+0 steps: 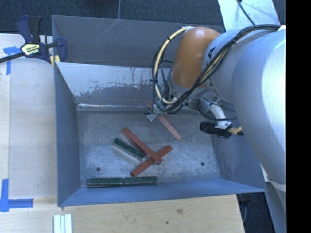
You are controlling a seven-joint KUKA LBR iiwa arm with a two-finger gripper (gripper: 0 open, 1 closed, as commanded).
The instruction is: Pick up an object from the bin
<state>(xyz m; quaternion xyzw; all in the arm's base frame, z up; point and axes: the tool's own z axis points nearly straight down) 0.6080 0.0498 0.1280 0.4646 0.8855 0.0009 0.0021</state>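
The pincer [153, 111] hangs low near the back wall of the scuffed grey metal bin [65, 130]; I cannot tell whether it is open or closed. A flat pinkish-brown stick [171, 129] slants away from its tip. Nearer the front, two reddish-brown flat sticks [154, 157] lie crossed, touching a dark green bar [129, 149]. Two more dark green bars [121, 181] lie end to end along the front wall.

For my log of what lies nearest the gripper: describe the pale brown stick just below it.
The pale brown stick is a flat, straight strip, seemingly whole, perhaps wood. It lies aslant on the bin floor near the back wall, upper end at the gripper, lower end pointing front right, apart from the heap of red and green sticks. Whether the gripper touches it cannot be told.
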